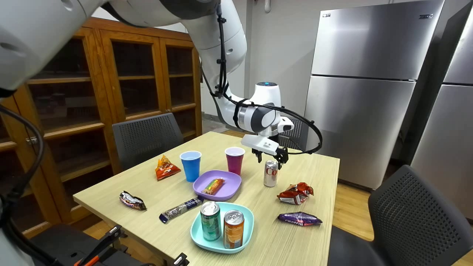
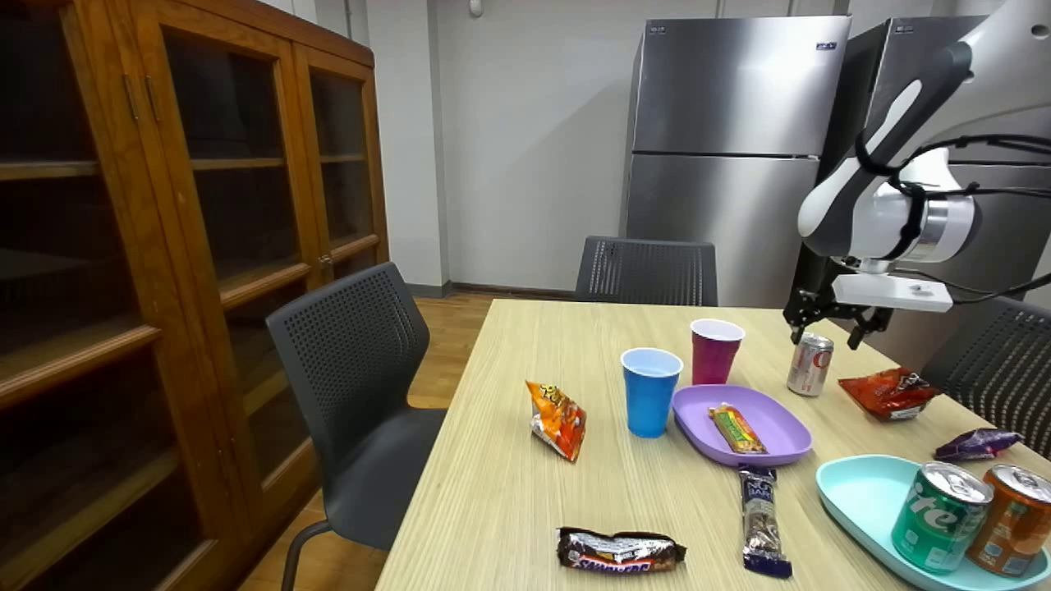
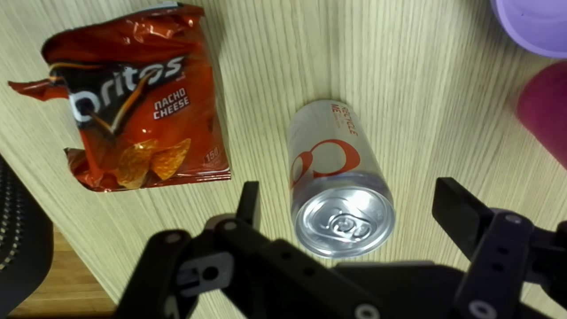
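Released gripper (image 3: 347,204), jaws wide, just by a can (image 3: 339,177)
Wrist view: can at centre, chip bag (image 3: 146,110) upper left, cup (image 3: 547,110) at right edge.

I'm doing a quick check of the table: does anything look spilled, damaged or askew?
Nothing looks spilled or toppled. The silver can stands upright near the open fingers. Slightly odd: the Doritos bag looks rumpled, a red flap jutting from one side; I can't tell whether it's torn.
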You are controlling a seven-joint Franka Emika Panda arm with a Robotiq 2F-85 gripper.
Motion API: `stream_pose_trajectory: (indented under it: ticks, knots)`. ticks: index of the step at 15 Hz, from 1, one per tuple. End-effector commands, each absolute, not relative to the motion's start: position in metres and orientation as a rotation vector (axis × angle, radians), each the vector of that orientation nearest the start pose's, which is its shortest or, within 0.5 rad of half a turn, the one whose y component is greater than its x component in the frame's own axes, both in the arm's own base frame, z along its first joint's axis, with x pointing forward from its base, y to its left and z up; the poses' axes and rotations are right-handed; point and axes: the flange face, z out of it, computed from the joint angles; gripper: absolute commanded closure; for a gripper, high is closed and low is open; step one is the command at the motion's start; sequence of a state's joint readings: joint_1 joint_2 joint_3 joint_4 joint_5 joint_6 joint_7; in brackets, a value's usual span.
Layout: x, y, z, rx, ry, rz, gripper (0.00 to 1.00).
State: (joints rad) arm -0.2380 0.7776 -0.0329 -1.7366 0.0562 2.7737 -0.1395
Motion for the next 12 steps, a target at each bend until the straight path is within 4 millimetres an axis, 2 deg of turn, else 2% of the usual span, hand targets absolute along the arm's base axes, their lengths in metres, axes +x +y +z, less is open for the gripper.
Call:
stream_pose_trajectory:
  ticks: [1, 9, 12]
  knots:
    - [0.682, -0.187, 0.15, -3.141, 0.305, -0.428, 0.0]
    - [0.693, -0.191, 0.129, -3.145, 0.317, -0.398, 0.0]
    - [0.695, -0.192, 0.128, -3.143, 0.314, -0.392, 0.0]
